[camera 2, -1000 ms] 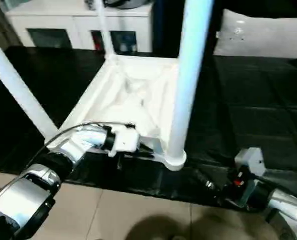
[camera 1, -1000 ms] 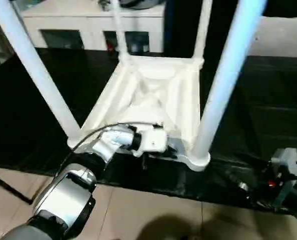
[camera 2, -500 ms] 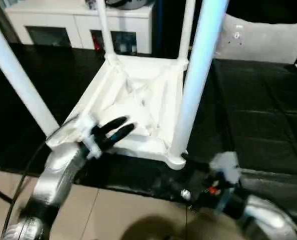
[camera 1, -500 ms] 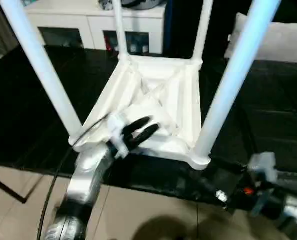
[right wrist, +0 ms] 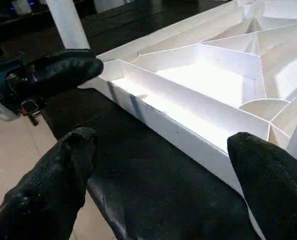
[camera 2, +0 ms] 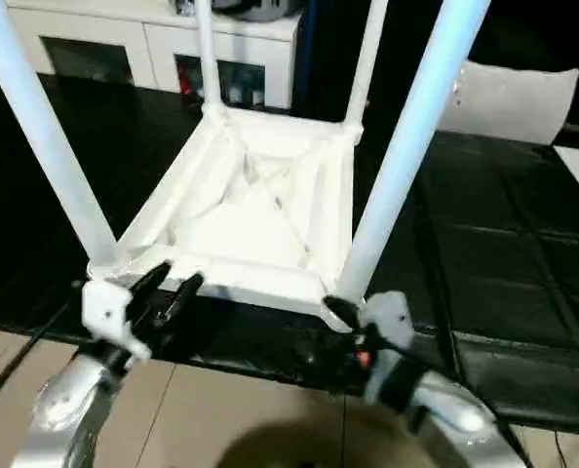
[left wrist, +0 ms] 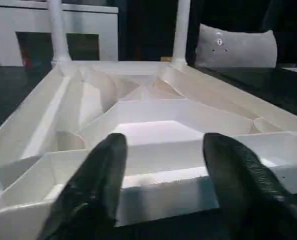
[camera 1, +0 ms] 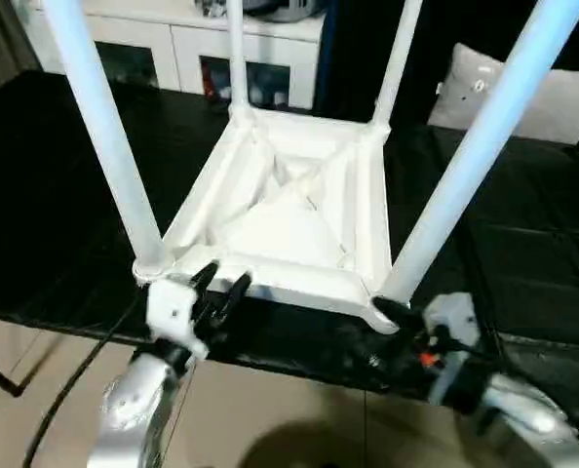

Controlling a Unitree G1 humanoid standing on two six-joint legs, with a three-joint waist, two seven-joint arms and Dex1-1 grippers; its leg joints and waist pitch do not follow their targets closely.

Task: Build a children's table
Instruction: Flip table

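I see the children's table (camera 1: 299, 210) upside down on the black surface (camera 1: 46, 195), legs up, near edge free. My left gripper (camera 1: 219, 286) and right gripper (right wrist: 161, 165) are moving there, jaws apart.

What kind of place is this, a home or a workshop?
Probably a room in a home or a home-like test space. A white cabinet with glass doors stands at the back, a grey cushion lies on the right, and the upturned children's table rests on a black surface above a tiled floor.

Black tabletop (camera 1: 46, 195); beige tile floor (camera 1: 270, 419); white glass-door cabinet (camera 1: 173, 49) behind; grey cushion (camera 1: 553, 97), perhaps.
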